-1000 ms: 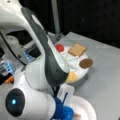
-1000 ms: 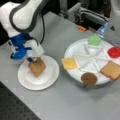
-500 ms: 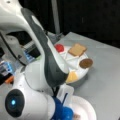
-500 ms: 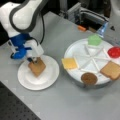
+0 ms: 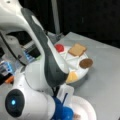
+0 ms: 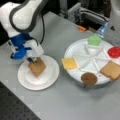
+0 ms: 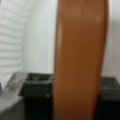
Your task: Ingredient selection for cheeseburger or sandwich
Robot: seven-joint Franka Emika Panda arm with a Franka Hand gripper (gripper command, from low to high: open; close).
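Nothing has moved since the earlier frames; the arm stays still over the small plate. The grey bench (image 6: 75,105) holds a big white tray (image 6: 82,53) with lettuce (image 6: 94,40), tomato (image 6: 115,52), a toast square (image 6: 111,70), patty (image 6: 89,78) and cheese (image 6: 69,63). The small plate (image 6: 48,80) sits near the bench's front edge in a front view, with open room around it. The gripper (image 6: 33,61) has its jaws closed on a second toast square (image 6: 37,67), long side between them, touching the plate.
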